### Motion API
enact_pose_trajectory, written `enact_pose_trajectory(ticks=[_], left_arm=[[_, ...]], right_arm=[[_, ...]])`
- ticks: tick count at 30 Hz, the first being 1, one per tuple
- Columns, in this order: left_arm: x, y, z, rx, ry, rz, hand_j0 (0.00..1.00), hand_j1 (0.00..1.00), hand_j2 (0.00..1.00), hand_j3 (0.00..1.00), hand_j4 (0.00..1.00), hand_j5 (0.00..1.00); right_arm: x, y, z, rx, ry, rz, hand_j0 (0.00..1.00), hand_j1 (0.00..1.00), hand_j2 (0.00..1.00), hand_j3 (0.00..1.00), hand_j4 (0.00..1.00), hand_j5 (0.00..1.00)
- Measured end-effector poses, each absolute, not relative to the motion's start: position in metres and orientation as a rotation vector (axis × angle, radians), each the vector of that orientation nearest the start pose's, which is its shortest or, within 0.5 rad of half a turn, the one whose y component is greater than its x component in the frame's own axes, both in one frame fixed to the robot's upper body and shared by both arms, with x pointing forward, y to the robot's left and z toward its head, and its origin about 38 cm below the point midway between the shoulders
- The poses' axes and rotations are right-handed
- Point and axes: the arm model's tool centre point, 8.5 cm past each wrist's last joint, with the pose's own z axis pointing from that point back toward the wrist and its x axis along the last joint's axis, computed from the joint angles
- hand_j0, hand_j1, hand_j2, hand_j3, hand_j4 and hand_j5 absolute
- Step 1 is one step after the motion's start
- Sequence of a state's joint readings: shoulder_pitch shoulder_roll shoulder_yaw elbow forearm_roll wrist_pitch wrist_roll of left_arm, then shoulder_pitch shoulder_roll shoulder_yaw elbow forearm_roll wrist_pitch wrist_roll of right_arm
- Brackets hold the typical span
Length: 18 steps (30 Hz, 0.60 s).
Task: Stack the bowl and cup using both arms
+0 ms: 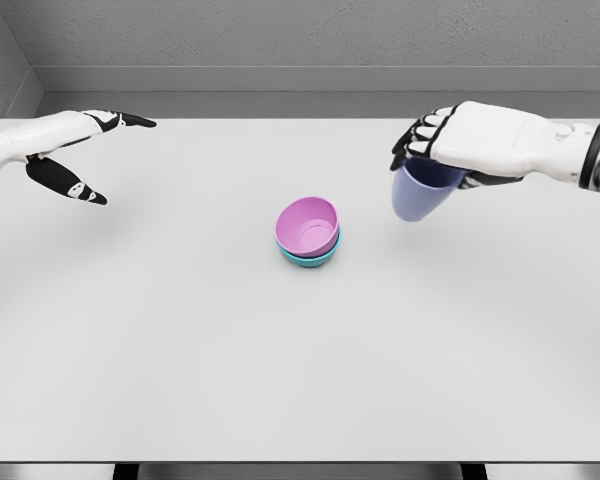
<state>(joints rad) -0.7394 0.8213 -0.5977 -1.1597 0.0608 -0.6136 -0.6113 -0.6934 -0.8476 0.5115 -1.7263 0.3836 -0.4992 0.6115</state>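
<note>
Cup, likely light, rigid and slick, hangs gripped at its rim by the right hand, toward the table's far right edge.

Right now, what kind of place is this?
Probably a simulated tabletop test space: a plain white table against bare grey walls, holding only a pink bowl nested in a teal bowl.
</note>
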Motion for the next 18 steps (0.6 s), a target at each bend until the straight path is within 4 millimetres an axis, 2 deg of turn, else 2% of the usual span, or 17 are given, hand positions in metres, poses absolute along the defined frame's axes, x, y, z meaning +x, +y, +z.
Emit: enact_pose_trajectory(ticks=[4, 18], left_arm=[[0.468, 0.367, 0.243, 0.195, -1.559, -1.632, 1.0, 1.0, 1.0, 1.0, 1.0, 1.0], [0.468, 0.369, 0.24, 0.194, -1.551, -1.625, 1.0, 1.0, 1.0, 1.0, 1.0, 1.0]], right_arm=[[0.413, -0.255, 0.313, 0.748, 2.007, -2.784, 0.61, 0.61, 0.61, 0.61, 0.61, 0.61], [0.412, -0.231, 0.322, 0.7, 2.056, -2.692, 0.61, 0.61, 0.61, 0.61, 0.61, 0.61]])
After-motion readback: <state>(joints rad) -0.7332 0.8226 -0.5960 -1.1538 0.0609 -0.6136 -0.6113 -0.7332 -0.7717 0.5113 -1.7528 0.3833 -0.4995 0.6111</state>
